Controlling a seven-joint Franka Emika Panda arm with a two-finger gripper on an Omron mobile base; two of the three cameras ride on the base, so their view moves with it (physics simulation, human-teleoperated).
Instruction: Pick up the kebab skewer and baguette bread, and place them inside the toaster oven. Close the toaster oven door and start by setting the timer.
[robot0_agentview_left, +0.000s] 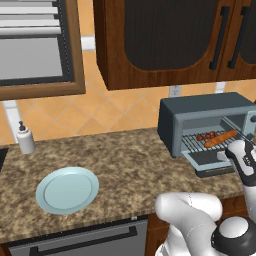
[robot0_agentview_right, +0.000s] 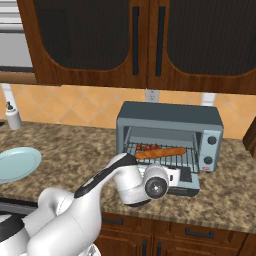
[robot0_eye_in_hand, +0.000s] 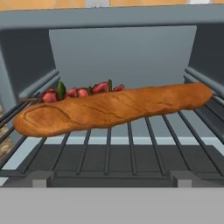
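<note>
You had a speckled brown granite counter (robot0_agentview_left: 125, 160) running across the middle of the left base view. Directly on it, at lower left, lay a pale blue plate (robot0_agentview_left: 67, 189). A small white dispenser bottle (robot0_agentview_left: 24, 138) stood at the left edge near the wall. At the right, the toaster oven (robot0_agentview_left: 205, 122) sat on the counter, its door (robot0_agentview_left: 210, 161) lying down.
</note>
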